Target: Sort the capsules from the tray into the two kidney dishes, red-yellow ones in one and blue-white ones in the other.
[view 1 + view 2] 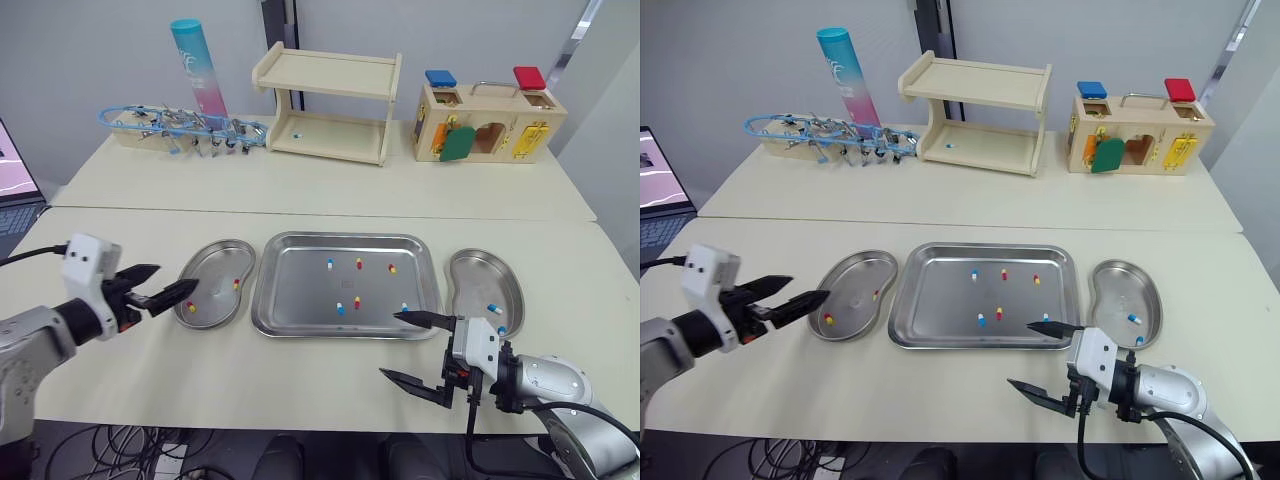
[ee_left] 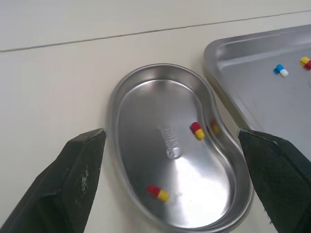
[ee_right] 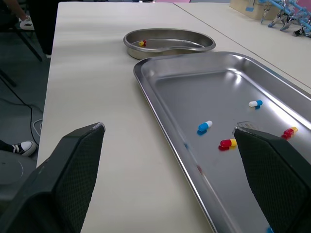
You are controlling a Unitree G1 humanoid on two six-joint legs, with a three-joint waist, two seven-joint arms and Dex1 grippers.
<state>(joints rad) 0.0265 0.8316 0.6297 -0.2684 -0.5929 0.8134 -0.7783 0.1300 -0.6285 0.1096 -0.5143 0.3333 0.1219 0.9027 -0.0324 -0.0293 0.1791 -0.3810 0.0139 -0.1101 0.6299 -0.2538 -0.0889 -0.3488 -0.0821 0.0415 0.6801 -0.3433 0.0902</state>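
Six capsules [image 1: 341, 309] are lying loose in the tray [image 1: 300, 290] at the middle of the desk [image 1: 300, 380], three red-yellow and three blue-white, all scattered apart from one another. You are holding the left hand [image 1: 175, 278] at the outer rim of the left kidney dish [image 1: 215, 270], its two black fingers spread apart and gripping nothing. Two red-yellow capsules [image 2: 197, 130] are sitting in that dish, one near the middle and one toward the near end. Your right hand [image 1: 390, 345] is hovering over the desk at the tray's near right corner. Its fingers are splayed wide and carrying nothing, and the farther fingertip is lying close to a blue-white capsule [image 1: 404, 308] by the tray's rim. The right kidney dish [image 1: 475, 280] is sitting just beside the tray on its right side, and two blue-white capsules [image 1: 492, 308] are resting in it. Beyond the tray, a wooden shelf [image 1: 330, 105] and a tall teal-and-pink tube [image 1: 198, 65] are standing at the far side of the desk.
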